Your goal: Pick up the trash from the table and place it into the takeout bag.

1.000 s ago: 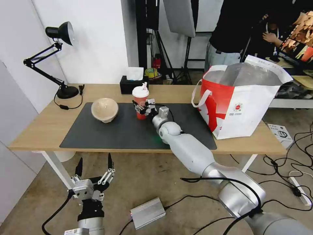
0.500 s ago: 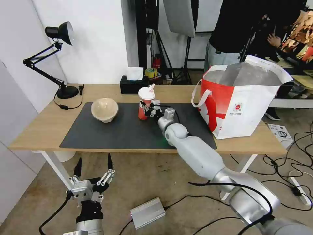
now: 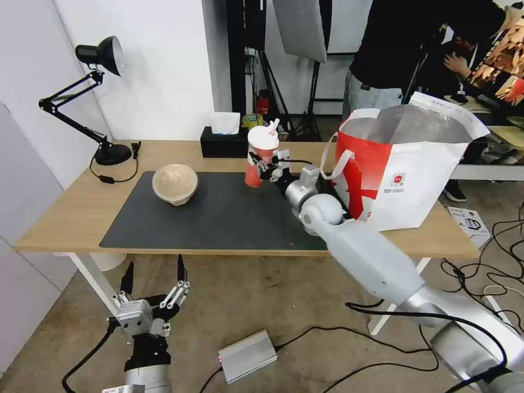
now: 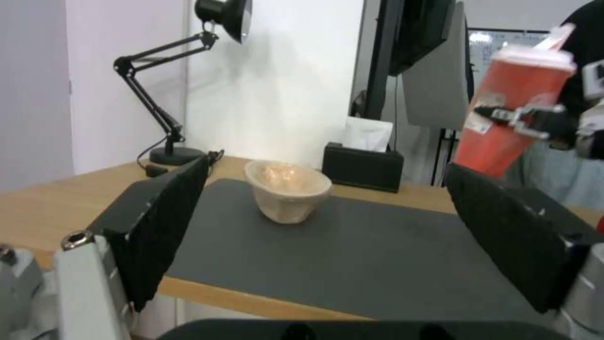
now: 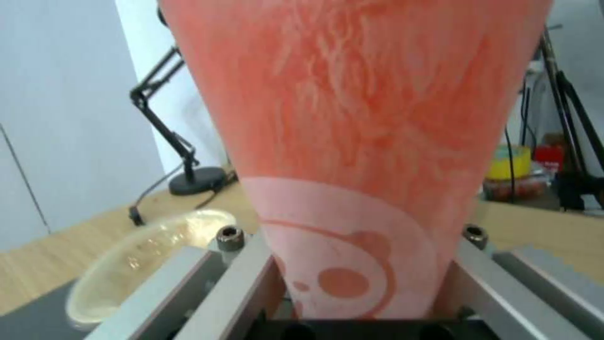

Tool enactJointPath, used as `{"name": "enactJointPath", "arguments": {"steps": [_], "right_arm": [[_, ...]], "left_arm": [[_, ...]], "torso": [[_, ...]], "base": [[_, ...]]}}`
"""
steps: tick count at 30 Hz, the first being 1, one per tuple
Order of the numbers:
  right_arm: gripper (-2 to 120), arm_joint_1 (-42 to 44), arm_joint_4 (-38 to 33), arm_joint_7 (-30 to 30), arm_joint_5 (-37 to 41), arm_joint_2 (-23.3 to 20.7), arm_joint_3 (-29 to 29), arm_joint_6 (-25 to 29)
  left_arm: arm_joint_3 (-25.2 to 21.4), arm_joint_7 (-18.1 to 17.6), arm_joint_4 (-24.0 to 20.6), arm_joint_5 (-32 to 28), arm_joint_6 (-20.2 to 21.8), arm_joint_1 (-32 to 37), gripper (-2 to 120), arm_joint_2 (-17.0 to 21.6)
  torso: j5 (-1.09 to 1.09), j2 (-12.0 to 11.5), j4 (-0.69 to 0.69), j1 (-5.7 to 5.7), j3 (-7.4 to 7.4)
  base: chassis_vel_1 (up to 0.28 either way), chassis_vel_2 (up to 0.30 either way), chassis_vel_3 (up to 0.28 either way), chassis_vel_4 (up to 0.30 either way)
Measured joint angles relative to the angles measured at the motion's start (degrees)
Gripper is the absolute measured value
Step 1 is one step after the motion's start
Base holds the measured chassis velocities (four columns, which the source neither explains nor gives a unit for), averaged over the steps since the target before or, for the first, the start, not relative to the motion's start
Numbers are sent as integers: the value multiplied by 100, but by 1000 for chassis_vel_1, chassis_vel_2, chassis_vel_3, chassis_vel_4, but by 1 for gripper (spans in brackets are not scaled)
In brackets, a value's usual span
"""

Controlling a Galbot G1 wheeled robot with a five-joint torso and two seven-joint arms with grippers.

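Studio-like lab: softbox point(image 3: 301, 24), light stands point(image 3: 315, 98), floor cables point(image 3: 491, 273).

Even, diffuse indoor light; shadows on the surface point(image 3: 71, 213) are faint. Mild glare on the bag's foil lining point(image 3: 415, 124) at 2 o'clock. Head view bows straight lines near its edges. The red cup point(image 5: 352, 141) fills the right wrist view, soft and out of focus.

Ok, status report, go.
Right gripper shut on red cup, lifted above the mat. Left gripper open, parked above table height. Takeout bag open, path clear.
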State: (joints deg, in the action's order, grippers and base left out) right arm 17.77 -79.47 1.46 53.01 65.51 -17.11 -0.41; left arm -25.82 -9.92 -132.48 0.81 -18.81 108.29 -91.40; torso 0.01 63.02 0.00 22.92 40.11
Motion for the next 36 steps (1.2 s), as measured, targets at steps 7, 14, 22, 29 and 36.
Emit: {"name": "enactJointPath", "arguments": {"steps": [7,14,22,29,36], "right_arm": [[8,-201,-816,-205,537,-709,63,-240],[8,-374,-1320,-368,893,-1292,128,-428],[8,-677,-1831,-604,1361,-2001,301,-723],[8,-737,-2015,-662,1535,-2334,430,-837],[8,-763,-2072,-708,1700,-2637,632,-924]], "left_arm": [[3,-5,-32,-5,0,-13,100,-1],[23,-6,-38,-6,-6,-36,100,-1],[32,-7,-96,-6,-25,-25,100,-1],[32,-7,-125,-3,-38,13,100,-1],[66,-6,-126,22,-56,23,100,1]], "torso": [[-1,0,-1,0,0],[0,0,0,0,0],[0,0,0,0,0],[0,0,0,0,0],[0,0,0,0,0]], "base": [[0,0,0,0],[0,0,0,0],[0,0,0,0],[0,0,0,0],[0,0,0,0]]}}
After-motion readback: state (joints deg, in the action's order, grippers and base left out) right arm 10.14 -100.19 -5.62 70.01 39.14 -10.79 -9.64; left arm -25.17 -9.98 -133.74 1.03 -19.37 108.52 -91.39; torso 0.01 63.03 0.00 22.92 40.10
